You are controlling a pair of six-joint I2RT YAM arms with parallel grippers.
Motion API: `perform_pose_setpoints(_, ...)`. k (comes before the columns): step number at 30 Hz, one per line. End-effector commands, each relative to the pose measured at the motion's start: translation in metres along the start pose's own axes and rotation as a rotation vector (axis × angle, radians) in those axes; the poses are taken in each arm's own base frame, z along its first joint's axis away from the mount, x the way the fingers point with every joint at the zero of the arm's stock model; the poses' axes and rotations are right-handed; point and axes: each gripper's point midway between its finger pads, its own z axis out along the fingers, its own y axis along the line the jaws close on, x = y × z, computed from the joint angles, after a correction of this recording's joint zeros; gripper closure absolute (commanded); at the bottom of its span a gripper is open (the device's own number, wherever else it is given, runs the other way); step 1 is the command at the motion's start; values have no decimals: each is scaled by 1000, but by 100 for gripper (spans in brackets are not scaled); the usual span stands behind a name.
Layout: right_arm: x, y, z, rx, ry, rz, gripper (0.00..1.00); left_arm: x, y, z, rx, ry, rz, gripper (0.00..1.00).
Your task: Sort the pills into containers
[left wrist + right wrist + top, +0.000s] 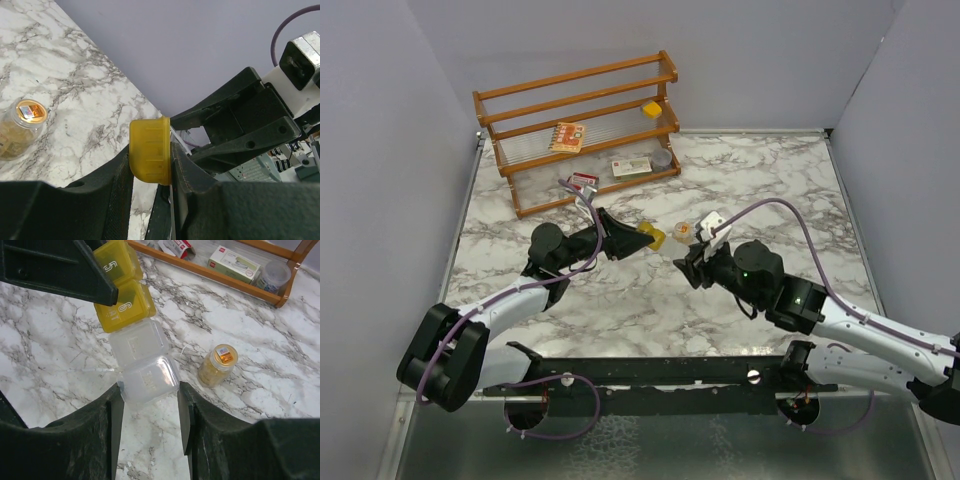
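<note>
Blind spots — wrist views
The lower half of the yellow box (149, 142) is covering part of the left gripper fingers; the right gripper (150, 390) fingers are masking both sides of the clear box (150, 374); the frame edge is cutting off the round jar (19, 129), its contents blurring — packet (234, 262) print is reading too small.

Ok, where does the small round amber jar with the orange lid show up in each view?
Top external: small round amber jar, centre of the picture.
Left wrist: jar at the left edge, mid-height.
Right wrist: jar right of centre.
Shared landmark: yellow-and-clear plastic pill-box strip.
</note>
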Motion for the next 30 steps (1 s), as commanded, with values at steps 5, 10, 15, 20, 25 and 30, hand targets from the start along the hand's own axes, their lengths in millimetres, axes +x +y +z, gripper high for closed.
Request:
perform_pose_setpoints(5, -52, -32, -25, 133, -159, 41, 45, 14, 11, -6, -21, 33, 2, 97)
perform_pose_setpoints(10, -50, -37, -26, 166, -157, 55, 43, 14, 8, -7, -13, 33, 4, 96)
perform_pose_setpoints(15, -40, -36, -20, 168, -127, 53, 46, 13, 7, -7, -14, 26, 2, 96)
perform_pose_setpoints(20, -35, -19, -16, 74, -109, 20, 53, 9, 11, -6, -35, 2, -19, 97)
perform_pose_setpoints(25, -23, -8, -11, 11, -84, -7, 44, 6, 13, -4, -46, -7, -41, 96)
perform_pose_setpoints(30, -24, 3, -8, -44, -90, -28, 41, 6, 17, -1, -57, -7, -79, 97)
